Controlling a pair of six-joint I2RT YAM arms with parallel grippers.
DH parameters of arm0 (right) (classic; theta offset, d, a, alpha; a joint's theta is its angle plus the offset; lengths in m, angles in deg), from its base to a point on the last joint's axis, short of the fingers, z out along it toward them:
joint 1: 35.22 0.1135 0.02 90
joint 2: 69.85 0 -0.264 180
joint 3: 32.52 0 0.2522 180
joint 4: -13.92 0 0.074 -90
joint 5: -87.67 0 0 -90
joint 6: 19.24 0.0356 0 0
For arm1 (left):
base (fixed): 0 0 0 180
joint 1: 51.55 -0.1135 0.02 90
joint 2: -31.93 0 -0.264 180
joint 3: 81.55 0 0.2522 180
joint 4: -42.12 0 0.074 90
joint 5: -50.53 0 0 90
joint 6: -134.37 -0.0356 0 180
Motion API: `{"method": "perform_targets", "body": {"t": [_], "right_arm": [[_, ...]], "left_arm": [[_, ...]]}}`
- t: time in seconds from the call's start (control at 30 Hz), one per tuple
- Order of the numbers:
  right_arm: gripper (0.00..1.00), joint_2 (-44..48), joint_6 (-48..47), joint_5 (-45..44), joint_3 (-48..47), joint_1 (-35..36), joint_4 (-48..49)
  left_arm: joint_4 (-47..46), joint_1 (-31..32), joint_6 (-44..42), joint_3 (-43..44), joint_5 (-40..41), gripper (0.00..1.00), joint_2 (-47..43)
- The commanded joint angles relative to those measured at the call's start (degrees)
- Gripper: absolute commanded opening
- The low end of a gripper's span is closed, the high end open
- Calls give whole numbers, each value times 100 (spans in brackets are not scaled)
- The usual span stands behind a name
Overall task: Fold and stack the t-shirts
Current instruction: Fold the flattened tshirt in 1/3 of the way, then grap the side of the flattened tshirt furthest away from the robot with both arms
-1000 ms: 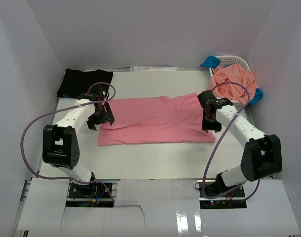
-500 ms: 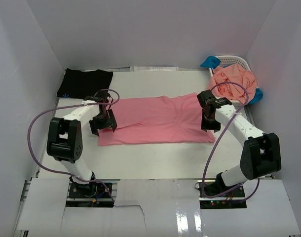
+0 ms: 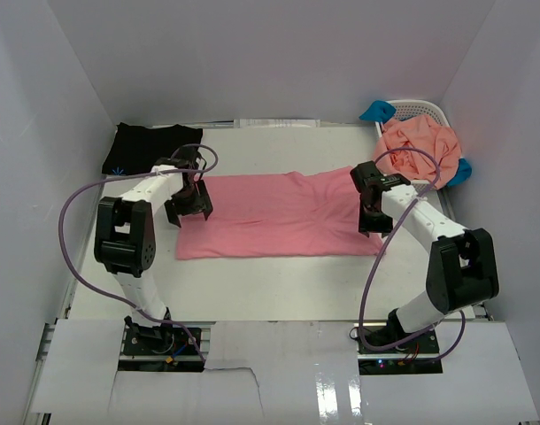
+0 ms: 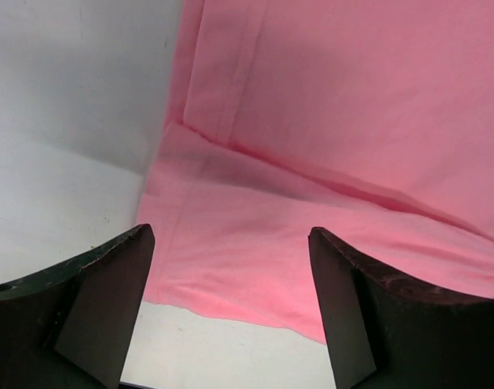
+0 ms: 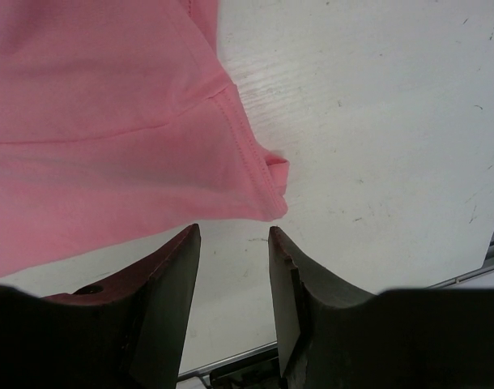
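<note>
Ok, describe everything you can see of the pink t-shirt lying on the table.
The rose-pink t-shirt is plain soft cloth. It looks folded into a long band and lies flat across the middle of the white table. Stitched hems and an overlapping layer show at its ends. The open left gripper is over its left end and the open right gripper is over its right corner. Neither grips it.

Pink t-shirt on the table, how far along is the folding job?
Done: the black cloth t-shirt looks folded at the far-left corner. In hand: the rose-pink cloth t-shirt lies spread flat, left claw and right claw open over its ends, neither gripping. Left: the salmon-orange t-shirt and bright blue t-shirt sit crumpled at the white lattice basket.
</note>
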Motion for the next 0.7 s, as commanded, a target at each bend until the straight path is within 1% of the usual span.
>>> {"method": "perform_targets", "body": {"t": [0.0, 0.17, 0.3, 0.4, 0.43, 0.5, 0.53, 0.57, 0.6, 0.63, 0.67], "right_arm": [[46, -91, -43, -9, -234, 18, 108], [46, -179, -70, -1, -234, 18, 178], [45, -223, -263, -132, -453, 9, 407], [45, -433, -490, -142, -1015, -61, 574], [45, -625, -561, -98, -1199, -122, 565], [45, -837, -763, 60, -1708, -193, 557], [45, -1056, -834, 113, -1859, -271, 565], [45, -1171, -887, 157, -2008, -316, 600], [49, -1294, -974, 210, -2340, -360, 600], [59, -1513, -1027, 254, -2448, -438, 635], [72, -1611, -1063, 298, -2545, -474, 766]], "left_arm": [[-2, 20, -35, 362, 57, 88, 6], [7, 20, -35, 520, 162, 88, 480], [-2, 11, 62, 923, 93, 88, 683], [24, 20, 45, 1573, 31, 88, 858], [68, 20, 36, 2001, 31, 89, 911], [330, 2, -17, 2478, 83, 89, 1087], [436, 11, -26, 2967, 109, 89, 1305], [542, 2, -35, 3190, 153, 89, 1403], [673, 2, -69, 3375, 145, 89, 1491], [727, -6, -61, 3542, 145, 90, 1631], [771, -15, -70, 3796, 145, 90, 1693]]}}
